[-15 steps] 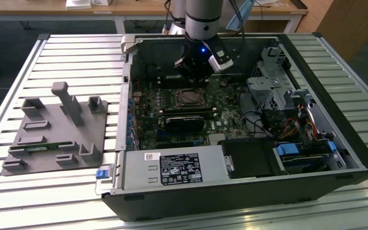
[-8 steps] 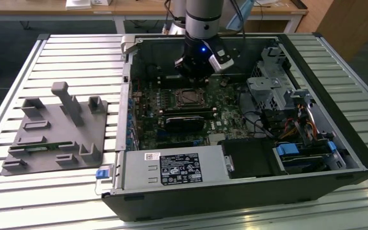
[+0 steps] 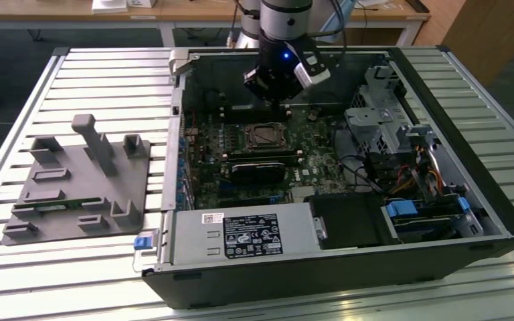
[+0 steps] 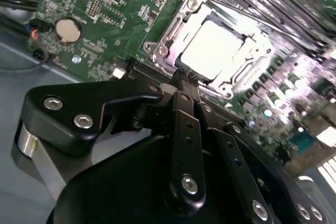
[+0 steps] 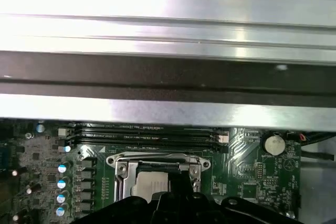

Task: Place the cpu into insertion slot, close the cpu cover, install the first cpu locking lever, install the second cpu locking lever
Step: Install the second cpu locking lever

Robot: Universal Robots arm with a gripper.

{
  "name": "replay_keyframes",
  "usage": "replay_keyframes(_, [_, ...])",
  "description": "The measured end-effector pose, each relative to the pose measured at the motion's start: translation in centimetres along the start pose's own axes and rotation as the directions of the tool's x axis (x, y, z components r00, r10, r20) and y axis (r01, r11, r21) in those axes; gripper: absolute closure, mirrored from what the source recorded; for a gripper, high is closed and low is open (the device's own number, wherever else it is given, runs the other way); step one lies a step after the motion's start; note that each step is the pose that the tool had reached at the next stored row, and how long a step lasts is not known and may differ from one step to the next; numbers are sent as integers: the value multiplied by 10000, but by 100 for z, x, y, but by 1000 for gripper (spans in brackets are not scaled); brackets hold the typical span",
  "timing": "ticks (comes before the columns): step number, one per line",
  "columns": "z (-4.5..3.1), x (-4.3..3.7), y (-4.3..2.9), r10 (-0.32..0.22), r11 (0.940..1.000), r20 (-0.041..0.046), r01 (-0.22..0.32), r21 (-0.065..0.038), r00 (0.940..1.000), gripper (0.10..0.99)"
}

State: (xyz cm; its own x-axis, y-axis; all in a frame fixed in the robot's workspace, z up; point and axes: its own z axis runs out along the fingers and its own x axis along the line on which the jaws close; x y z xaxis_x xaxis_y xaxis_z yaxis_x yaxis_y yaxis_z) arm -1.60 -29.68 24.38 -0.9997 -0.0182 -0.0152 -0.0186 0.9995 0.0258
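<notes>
The cpu (image 4: 212, 51) lies flat in the insertion slot (image 3: 264, 136) on the green motherboard, its top glaring bright in both wrist views. The silvery cpu cover (image 4: 167, 39) lies around it as a frame, the chip (image 5: 149, 187) showing through its window. My gripper (image 3: 275, 99) hangs above the board just beyond the slot, towards the case's far wall. In the second wrist view its black fingers (image 4: 185, 109) meet at a narrow tip (image 4: 185, 77) just short of the slot's rim, shut, nothing between them. I can make out the locking levers beside the frame.
The open computer case (image 3: 498, 221) lies on a slatted metal table. Memory slots (image 5: 147, 135) run beside the socket, a black card (image 3: 259, 172) in front of it. Drive cages and cables (image 3: 391, 127) fill the exterior view's right. A grey fixture plate (image 3: 78, 180) stands left of the case.
</notes>
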Motion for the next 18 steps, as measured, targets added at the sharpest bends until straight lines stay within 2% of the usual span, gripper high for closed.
replay_keyframes(3, [-63,-1,1,0,10000,-3,0,2,10000,980])
replay_keyframes(7, [-66,-1,-38,1,10000,-12,-1,3,10000,980])
replay_keyframes(11, [-67,1,-133,0,10000,-26,0,3,10000,980])
replay_keyframes(18, [-57,5,-359,1,10000,-52,-1,-19,10000,980])
